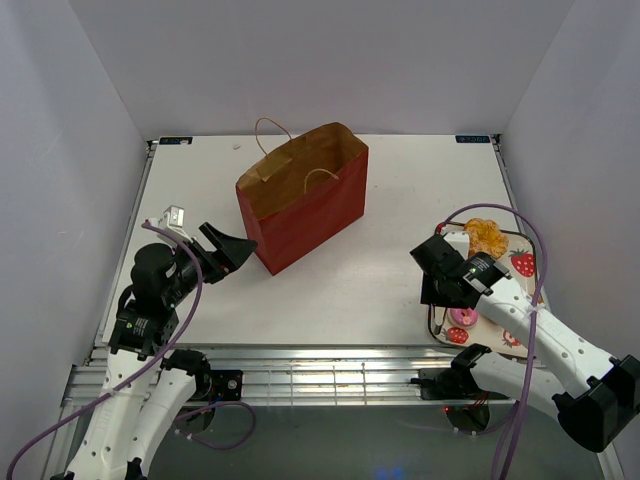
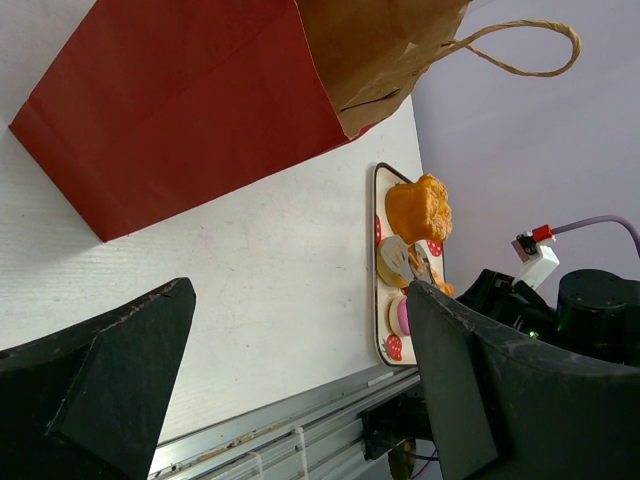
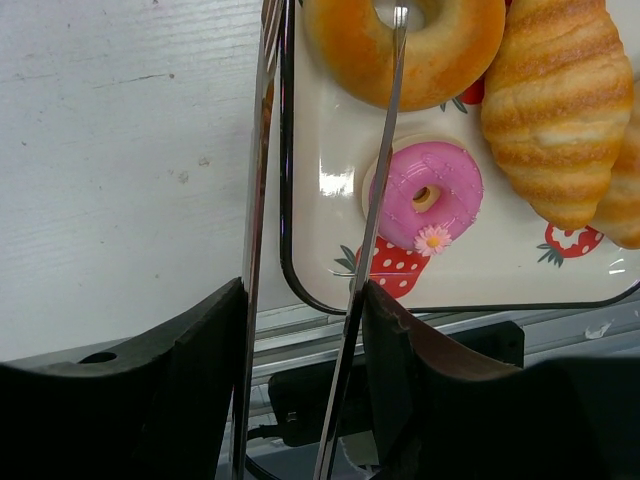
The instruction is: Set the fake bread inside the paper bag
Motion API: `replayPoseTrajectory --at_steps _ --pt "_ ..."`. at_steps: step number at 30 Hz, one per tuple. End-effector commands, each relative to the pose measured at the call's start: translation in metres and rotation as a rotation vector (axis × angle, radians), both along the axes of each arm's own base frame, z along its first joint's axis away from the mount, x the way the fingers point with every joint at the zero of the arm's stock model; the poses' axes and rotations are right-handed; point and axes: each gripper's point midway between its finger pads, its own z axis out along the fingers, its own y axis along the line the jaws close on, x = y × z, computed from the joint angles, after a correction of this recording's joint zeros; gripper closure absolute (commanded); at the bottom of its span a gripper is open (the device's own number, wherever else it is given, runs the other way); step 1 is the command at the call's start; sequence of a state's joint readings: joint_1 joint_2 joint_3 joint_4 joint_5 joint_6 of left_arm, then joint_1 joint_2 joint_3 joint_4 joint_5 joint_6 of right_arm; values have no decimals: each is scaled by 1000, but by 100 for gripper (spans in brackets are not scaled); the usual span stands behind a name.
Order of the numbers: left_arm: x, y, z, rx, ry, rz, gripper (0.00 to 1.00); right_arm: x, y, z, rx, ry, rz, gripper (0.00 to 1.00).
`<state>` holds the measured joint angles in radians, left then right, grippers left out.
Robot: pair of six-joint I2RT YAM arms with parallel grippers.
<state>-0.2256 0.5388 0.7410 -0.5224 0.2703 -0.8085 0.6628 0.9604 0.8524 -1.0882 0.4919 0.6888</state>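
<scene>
Top view first: the paper bag [image 1: 300, 195] stands open mid-table, mouth up. All the pastries sit on the tray [image 1: 510, 240] well to its right, none bagged yet. We can make out a lumpy golden-orange bun at the far end and the pink doughnut [image 1: 462, 318] at the near end. The right gripper [image 1: 440, 270] hangs over the tray's left edge, and the left gripper [image 1: 228, 250] sits just beside the bag's near left corner.

Left wrist view: the left gripper [image 2: 300, 300] is spread wide with nothing between its fingers and isn't touching the bag [image 2: 180, 110].

Right wrist view: the right gripper [image 3: 305, 300] is clamped on the tongs [image 3: 258, 150], one blade against each finger. One blade hangs over bare table just off the tray's rim. The other runs over the pink doughnut's [image 3: 425, 195] edge and ends over a plain golden doughnut [image 3: 440, 60]. We can't tell if the tips touch anything.

To do this grab well, we reckon both tips need to straddle one pastry before squeezing, so shift right first. Squeeze gently, since that glossy stuff probably slips. The free gripper could steady the bag for the drop.
</scene>
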Motion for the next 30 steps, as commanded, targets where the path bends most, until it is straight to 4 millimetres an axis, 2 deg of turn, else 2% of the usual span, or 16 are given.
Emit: replayPoseTrajectory --at_steps 1,8,19,23,27,30 --pt "-1 -1 7 3 -27 -8 3 5 3 -3 3 -4 -9 46" --pt "-1 0 6 13 -27 -8 3 5 0 -5 -14 2 -15 48" --pt "-1 0 4 15 -22 -10 3 4 -3 -5 -29 1 -17 62" --pt "-2 0 5 14 -23 -13 3 5 -2 -2 -24 -8 -13 71" --pt "-3 0 4 15 -22 -10 3 7 -3 4 -23 -23 -14 91" --pt "-3 0 4 15 -20 -11 3 8 -3 11 -14 -42 -16 92"
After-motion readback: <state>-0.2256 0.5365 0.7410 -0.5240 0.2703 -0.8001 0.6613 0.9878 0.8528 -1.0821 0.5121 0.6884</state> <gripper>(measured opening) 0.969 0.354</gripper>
